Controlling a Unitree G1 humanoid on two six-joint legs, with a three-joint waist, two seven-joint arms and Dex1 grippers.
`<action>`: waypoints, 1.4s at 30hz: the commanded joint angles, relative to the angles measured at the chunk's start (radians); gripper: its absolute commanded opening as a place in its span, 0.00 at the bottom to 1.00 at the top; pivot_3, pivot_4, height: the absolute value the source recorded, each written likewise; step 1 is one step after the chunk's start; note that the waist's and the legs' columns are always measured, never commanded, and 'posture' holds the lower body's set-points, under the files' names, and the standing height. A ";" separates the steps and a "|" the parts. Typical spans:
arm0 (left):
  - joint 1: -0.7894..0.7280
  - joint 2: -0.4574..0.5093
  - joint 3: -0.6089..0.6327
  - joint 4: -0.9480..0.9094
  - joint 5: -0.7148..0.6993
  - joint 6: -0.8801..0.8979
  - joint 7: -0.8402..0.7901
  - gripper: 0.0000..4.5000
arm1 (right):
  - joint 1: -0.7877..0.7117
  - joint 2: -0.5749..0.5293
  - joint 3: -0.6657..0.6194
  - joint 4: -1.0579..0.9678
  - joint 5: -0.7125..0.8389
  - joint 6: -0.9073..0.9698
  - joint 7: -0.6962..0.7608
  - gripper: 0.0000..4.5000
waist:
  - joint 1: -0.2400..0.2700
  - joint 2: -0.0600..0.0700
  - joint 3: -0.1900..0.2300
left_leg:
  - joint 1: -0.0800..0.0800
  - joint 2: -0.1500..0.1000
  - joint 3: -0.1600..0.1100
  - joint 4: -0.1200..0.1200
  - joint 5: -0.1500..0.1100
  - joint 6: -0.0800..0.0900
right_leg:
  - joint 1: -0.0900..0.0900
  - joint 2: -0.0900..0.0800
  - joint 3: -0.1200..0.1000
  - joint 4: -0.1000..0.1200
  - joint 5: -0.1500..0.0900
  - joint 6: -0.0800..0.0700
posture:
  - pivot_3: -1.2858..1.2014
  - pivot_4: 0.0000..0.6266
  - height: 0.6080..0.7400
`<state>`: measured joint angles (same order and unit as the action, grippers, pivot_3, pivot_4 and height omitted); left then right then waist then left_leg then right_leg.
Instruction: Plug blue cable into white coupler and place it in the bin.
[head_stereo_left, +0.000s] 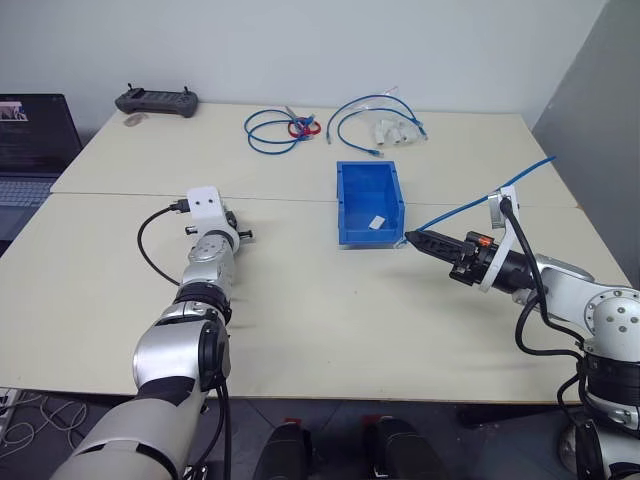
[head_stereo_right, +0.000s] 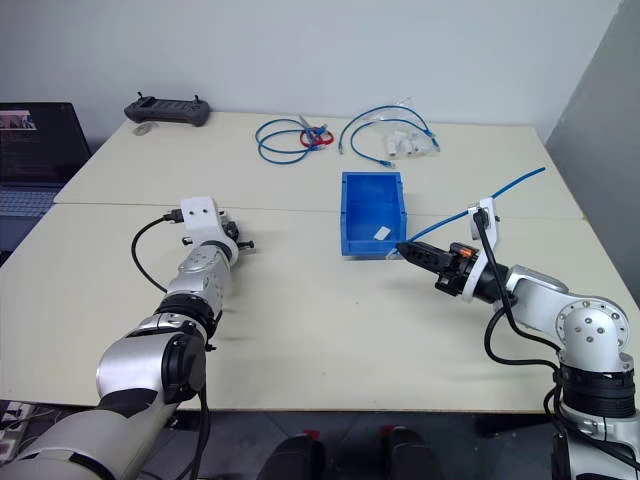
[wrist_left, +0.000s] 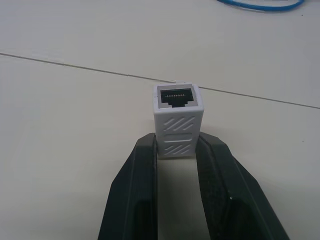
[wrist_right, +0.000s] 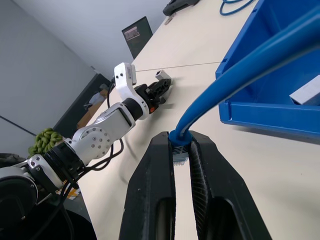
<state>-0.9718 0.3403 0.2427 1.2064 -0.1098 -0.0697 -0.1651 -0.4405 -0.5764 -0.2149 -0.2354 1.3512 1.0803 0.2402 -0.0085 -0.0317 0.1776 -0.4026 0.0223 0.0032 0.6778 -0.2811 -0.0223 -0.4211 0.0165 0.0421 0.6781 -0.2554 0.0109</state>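
My left gripper (wrist_left: 177, 150) is shut on the white coupler (wrist_left: 177, 117), pinching its lower half. The coupler's dark socket faces toward the wrist camera. In the right wrist view the left gripper (wrist_right: 161, 86) holds the coupler (wrist_right: 163, 75) just above the table, left of the bin. My right gripper (wrist_right: 181, 139) is shut on the plug end of the blue cable (wrist_right: 240, 70). The cable (head_stereo_left: 470, 208) trails up and back over my right arm. The right gripper's tip (head_stereo_left: 413, 239) sits by the front right corner of the blue bin (head_stereo_left: 346, 200).
A white paper slip (head_stereo_left: 377, 222) lies in the bin. Coiled blue cables (head_stereo_left: 272, 130) (head_stereo_left: 372, 110) and small white parts (head_stereo_left: 392, 130) lie at the table's back. A black controller (head_stereo_left: 156, 100) sits at the back left. A laptop (head_stereo_left: 30, 140) stands beyond the left edge.
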 joint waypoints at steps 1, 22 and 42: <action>0.117 0.074 -0.108 -0.317 -0.052 0.095 -0.477 0.17 | -0.018 -0.045 -0.011 -0.059 -0.035 -0.015 0.053 0.03 | -0.001 0.000 0.000 | 0.000 0.000 0.000 0.000 0.000 0.000 | 0.000 0.000 0.000 0.000 0.001 -0.002 | 0.52 0.24 1.00; 0.322 0.046 -0.582 -0.512 0.022 -0.139 -1.224 0.17 | -0.100 -0.109 0.503 -0.079 -0.754 -0.441 0.609 0.03 | -0.016 0.002 0.001 | 0.002 0.002 -0.001 0.002 0.000 0.001 | 0.001 0.006 0.001 0.001 -0.005 -0.002 | 0.52 0.24 1.00; 0.306 0.043 -0.559 -0.484 0.018 -0.177 -1.277 0.17 | -0.067 0.000 0.608 0.161 -1.063 -0.721 0.795 0.03 | -0.017 0.002 0.000 | 0.003 0.002 -0.001 0.002 0.000 0.001 | 0.001 0.006 0.000 0.002 -0.004 -0.001 | 0.52 0.24 1.00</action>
<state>-0.6899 0.3771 -0.3028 0.7358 -0.1167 -0.2608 -1.4309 -0.5166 -0.5742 0.3835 -0.0942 0.3252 0.3830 1.0177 -0.0255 -0.0297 0.1776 -0.3997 0.0240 0.0018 0.6799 -0.2809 -0.0215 -0.4197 0.0226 0.0425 0.6804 -0.2594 0.0101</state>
